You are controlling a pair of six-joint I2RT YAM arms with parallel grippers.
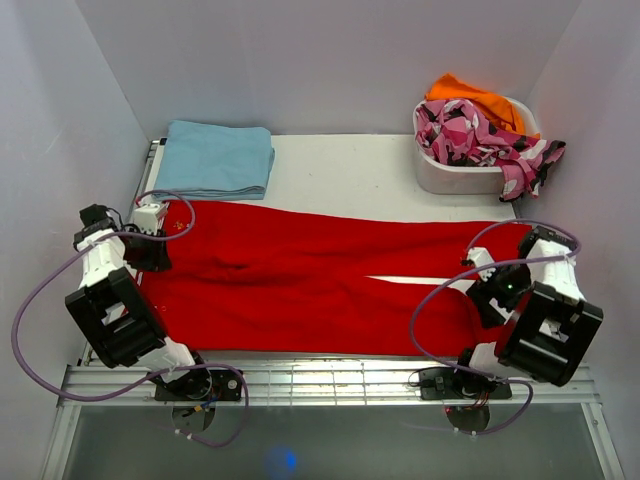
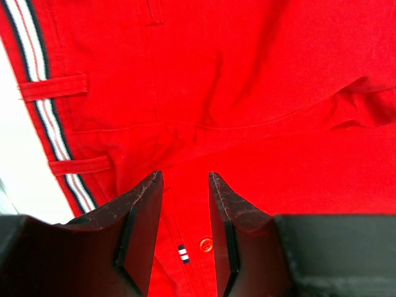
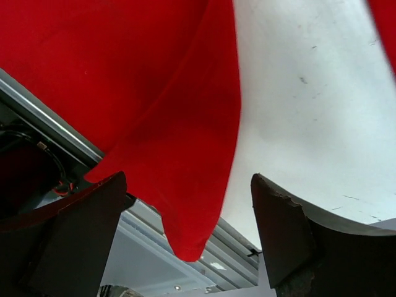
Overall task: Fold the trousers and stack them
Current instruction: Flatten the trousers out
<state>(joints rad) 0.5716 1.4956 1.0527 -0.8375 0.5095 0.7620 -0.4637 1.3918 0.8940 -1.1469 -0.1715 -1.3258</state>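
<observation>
Trousers (image 1: 300, 275) lie flat on the table (image 1: 350, 175), left jaws half spread over the waistband (image 2: 52, 127), right jaws wide apart.

Left tool (image 2: 184, 180) narrowly parted, right tool (image 3: 187, 184) spread wide.

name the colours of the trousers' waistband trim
The waistband trim is striped white, red and dark navy; clearest in the left wrist view.

The bright red long soft-fabric trousers (image 1: 300, 275) lie flat across the white desk (image 1: 360, 175), waist end at the left claw (image 1: 160, 228), leg ends by the right claw (image 1: 472, 272). Beyond the left claw sits a folded light blue garment (image 1: 218, 158); beyond the right claw, a white tub (image 1: 450, 178) holding a pink-black-white patterned garment (image 1: 470, 135).
</observation>
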